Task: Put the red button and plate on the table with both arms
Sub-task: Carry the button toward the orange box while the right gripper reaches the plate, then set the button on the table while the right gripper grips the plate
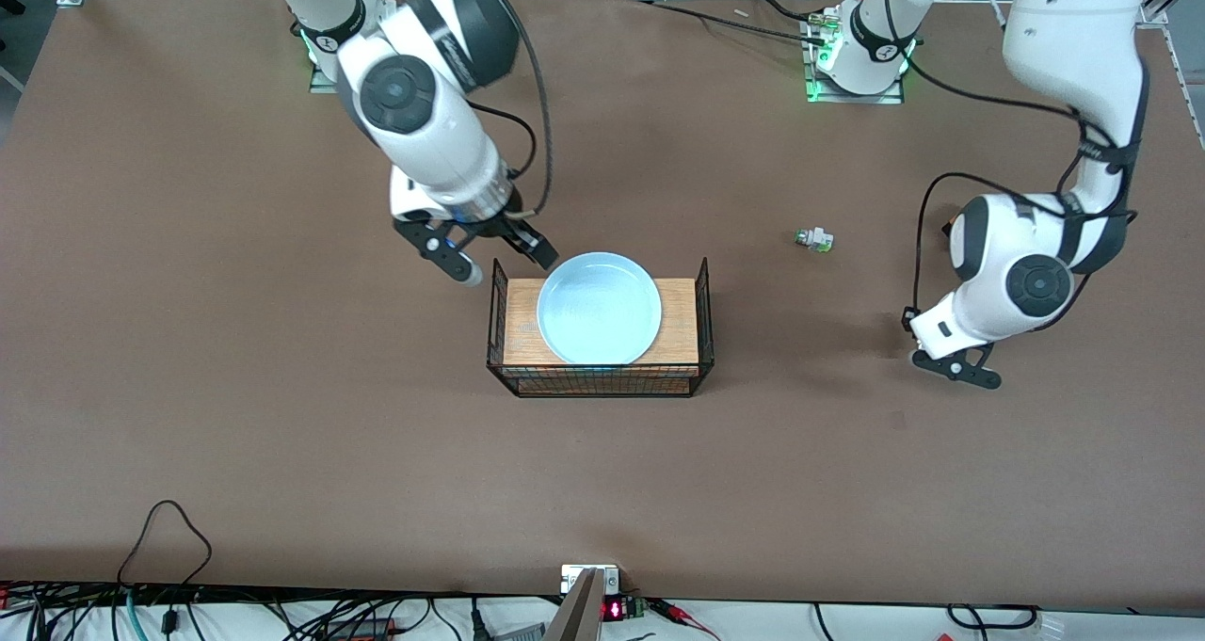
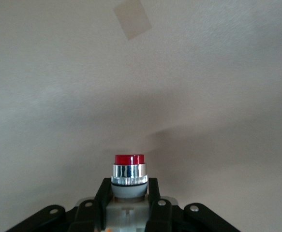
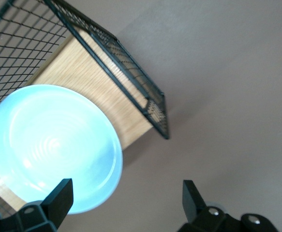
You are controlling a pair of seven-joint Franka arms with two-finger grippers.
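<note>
The pale-blue plate [image 1: 599,308] sits on the wooden top of the black wire basket [image 1: 600,379] in the middle of the brown table [image 1: 235,415]. It takes up most of the board's depth, and its rim overhangs the board's edge on the side farther from the front camera. The basket's two raised wire ends stand at either side of the plate, one toward each arm's end of the table.

The right gripper [image 1: 501,263] hangs over the basket's corner at the right arm's end, just beside the plate's rim. Its fingers [image 3: 59,196] are spread wide with nothing between them; in the right wrist view one fingertip lies over the plate's edge and the other over bare table.

The left gripper [image 1: 958,366] is low over the table toward the left arm's end, well apart from the basket. Its fingers [image 2: 102,195] are clamped on the red button [image 2: 129,175], which stands up between them, red cap on top, then a chrome ring above a pale body. Ahead of it the left wrist view shows only flat brown surface, with a small pale patch [image 2: 132,19] farther off.

A small green-tipped part [image 1: 814,240] lies on the table between the basket and the left arm, farther from the front camera than the left gripper. Wide bare table runs from the basket down to the cables [image 1: 169,566] at the edge nearest the camera.
</note>
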